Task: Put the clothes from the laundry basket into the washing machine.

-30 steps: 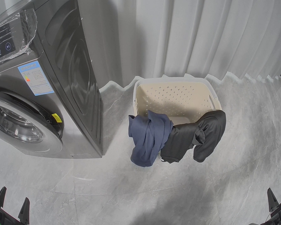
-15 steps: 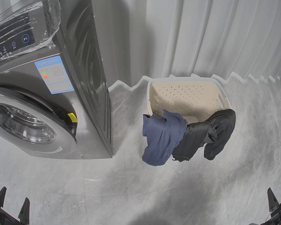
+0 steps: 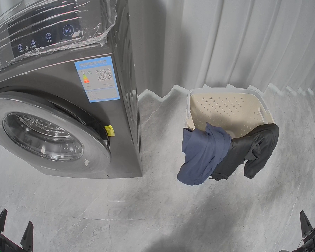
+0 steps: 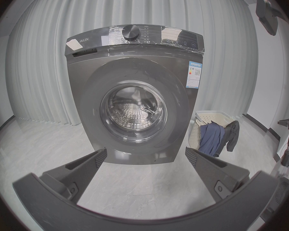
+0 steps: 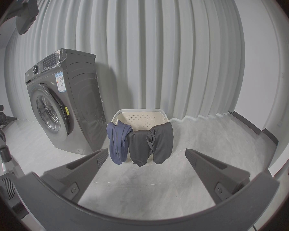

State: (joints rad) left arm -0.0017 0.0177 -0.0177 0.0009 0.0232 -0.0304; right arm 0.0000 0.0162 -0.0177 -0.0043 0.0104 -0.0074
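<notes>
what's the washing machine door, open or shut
Ajar: the round glass door stands slightly off the washing machine front in the right wrist and head views.

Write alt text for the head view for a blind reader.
A grey washing machine stands on the left; right of it, a cream laundry basket has a blue garment and a dark grey garment draped over its near rim. The left pincer and right pincer sit open at the bottom corners.

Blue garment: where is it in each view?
Head view: blue garment draped on the laundry basket, right of the washing machine.
Left wrist view: blue garment on the basket rim, beside the machine.
Right wrist view: blue garment between machine and dark garment.
Shared landmark: basket.
</notes>
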